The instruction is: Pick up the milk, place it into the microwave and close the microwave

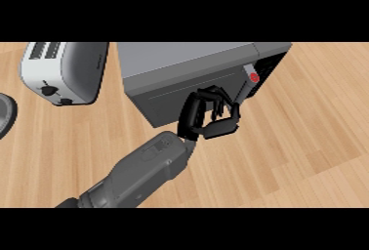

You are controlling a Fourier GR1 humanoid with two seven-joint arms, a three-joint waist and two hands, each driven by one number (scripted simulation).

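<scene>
The grey microwave (189,57) stands at the back middle of the counter. Its dark front door (169,100) is swung almost shut. The door's handle, a pale strip with a red round spot (253,77), shows at the door's right edge. No sign of the milk is visible. My left hand (210,117) comes in from the lower left and rests against the right part of the door. Its fingers are loosely bent and hold nothing. My right hand is out of view.
A white and grey toaster (63,71) stands left of the microwave. The rim of a dark round object (6,113) shows at the far left edge. Bare wooden counter (302,141) spreads to the right and in front.
</scene>
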